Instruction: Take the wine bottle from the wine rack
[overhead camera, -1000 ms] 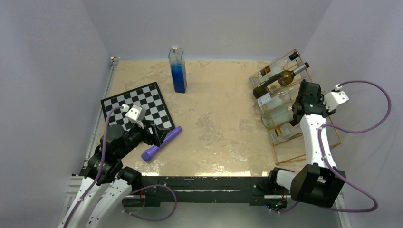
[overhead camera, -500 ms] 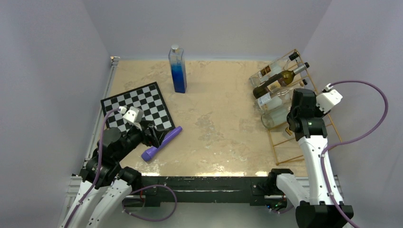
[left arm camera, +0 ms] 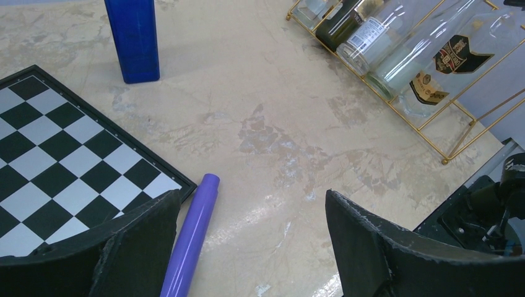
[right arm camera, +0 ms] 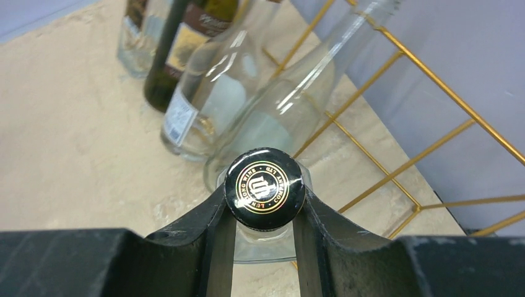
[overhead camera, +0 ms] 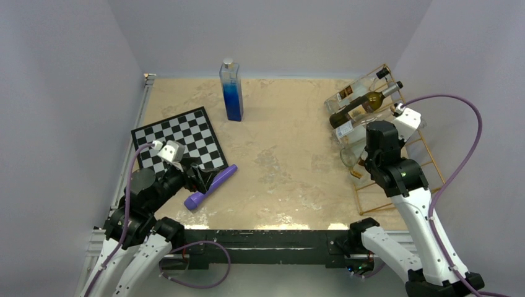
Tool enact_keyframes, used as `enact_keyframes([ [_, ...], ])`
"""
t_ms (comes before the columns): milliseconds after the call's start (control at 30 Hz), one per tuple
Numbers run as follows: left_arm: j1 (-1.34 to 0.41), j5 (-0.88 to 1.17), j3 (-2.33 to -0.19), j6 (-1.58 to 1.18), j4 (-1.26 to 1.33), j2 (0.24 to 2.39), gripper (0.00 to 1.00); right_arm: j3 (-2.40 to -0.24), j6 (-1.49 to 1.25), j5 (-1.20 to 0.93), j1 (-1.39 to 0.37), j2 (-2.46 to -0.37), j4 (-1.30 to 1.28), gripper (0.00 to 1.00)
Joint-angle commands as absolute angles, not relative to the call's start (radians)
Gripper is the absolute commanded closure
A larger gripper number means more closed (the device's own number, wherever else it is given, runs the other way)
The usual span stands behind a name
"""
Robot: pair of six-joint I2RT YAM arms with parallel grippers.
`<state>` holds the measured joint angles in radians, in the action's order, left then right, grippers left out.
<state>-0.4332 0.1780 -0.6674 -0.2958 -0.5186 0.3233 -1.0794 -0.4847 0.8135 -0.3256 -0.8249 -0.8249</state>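
Overhead and wrist views of the two arms at the beige marbled table (overhead camera: 285,161). The wine rack (right arm camera: 433,81), a slanted frame of gold wire, is standing to the right of and beyond the right gripper (right arm camera: 264,201), with its bars running up toward the wall. Four other bottles (right arm camera: 272,111) are lying side by side on the rack beyond the fingertips. Their bases are pointing low toward the table's middle and their necks are rising toward the wall.

A black-and-white chessboard (left arm camera: 56,161) is lying flat to the left of the left gripper (left arm camera: 251,204).

The right gripper's fingers (right arm camera: 213,241) are pinching the neck of the wine bottle (right arm camera: 265,246), a clear one, just under its top. The bottle's long axis is running almost straight away from the wrist camera, top toward the wrist and base toward the table. In the left wrist view it is slanting like its neighbours, with its base at the rack's low front bar.

A tall blue bottle (overhead camera: 231,93) is standing upright well beyond the left gripper. A purple cylinder (left arm camera: 192,238) is lying just beside the left finger, one end next to the board's corner. The left gripper's fingers are spread wide with nothing held between them.

The wine bottle's black cap (right arm camera: 264,187), printed in gold, is facing the right wrist camera.
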Motion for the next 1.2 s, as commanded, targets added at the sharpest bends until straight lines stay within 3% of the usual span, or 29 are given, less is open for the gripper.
enact_keyframes([
  [0,-0.436,0.175,-0.682,-0.288,-0.505,0.309,0.1,-1.188,-0.38,0.73,-0.391,-0.802,-0.694,1.0],
  [300,-0.436,0.167,-0.681,-0.286,-0.506,0.286,0.1,-1.323,-0.313,0.653,-0.582,-0.929,-0.649,1.0],
  [533,-0.437,0.166,-0.682,-0.287,-0.508,0.274,0.1,-1.345,-0.196,0.364,-0.626,-1.088,-0.36,1.0],
  [933,-0.437,0.138,-0.682,-0.286,-0.517,0.252,0.1,-1.641,-0.054,0.199,-0.638,-1.589,-0.045,1.0],
  [1167,-0.437,0.133,-0.683,-0.285,-0.519,0.253,0.09,-1.898,-0.016,0.227,-0.638,-1.826,-0.102,1.0],
])
